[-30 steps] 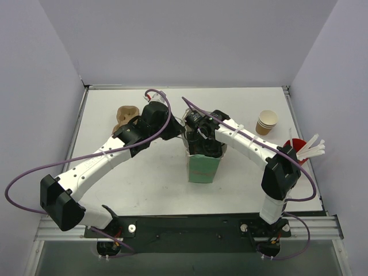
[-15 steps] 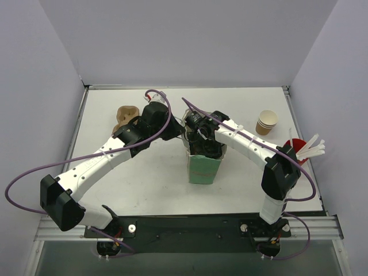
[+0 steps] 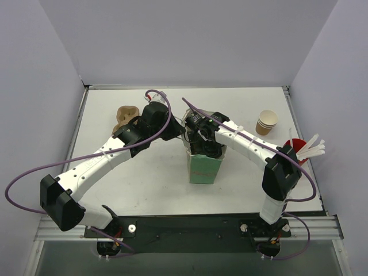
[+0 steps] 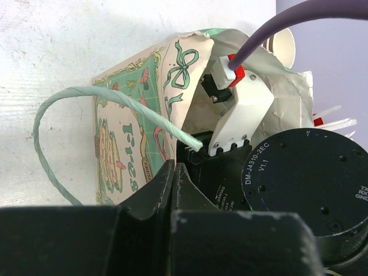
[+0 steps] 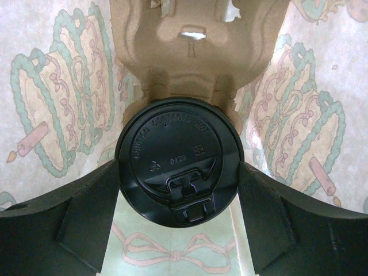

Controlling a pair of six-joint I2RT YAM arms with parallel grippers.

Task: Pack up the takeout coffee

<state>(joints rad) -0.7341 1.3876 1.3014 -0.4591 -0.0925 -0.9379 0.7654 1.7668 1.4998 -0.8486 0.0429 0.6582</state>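
Note:
The takeout coffee shows in the right wrist view as a round black lid [image 5: 179, 161], down inside a green patterned paper bag [image 3: 202, 167]. My right gripper [image 5: 179, 172] reaches into the bag's mouth with a finger pressed on each side of the lid. A tan moulded-pulp carrier [image 5: 192, 52] lies in the bag just beyond the cup. My left gripper [image 4: 173, 167] is shut on the bag's rim [image 4: 167, 115] at its left side, next to the green cord handle [image 4: 63, 103]. In the top view the cup is hidden by the right wrist [image 3: 204, 142].
Another tan pulp carrier [image 3: 125, 115] lies on the table behind the left arm. A stack of paper cups [image 3: 267, 122] stands at the back right. A red cup with white straws [image 3: 296, 146] stands at the right edge.
The right wrist has shifted only very slightly at the bag's mouth. The left arm and the bag have not moved.

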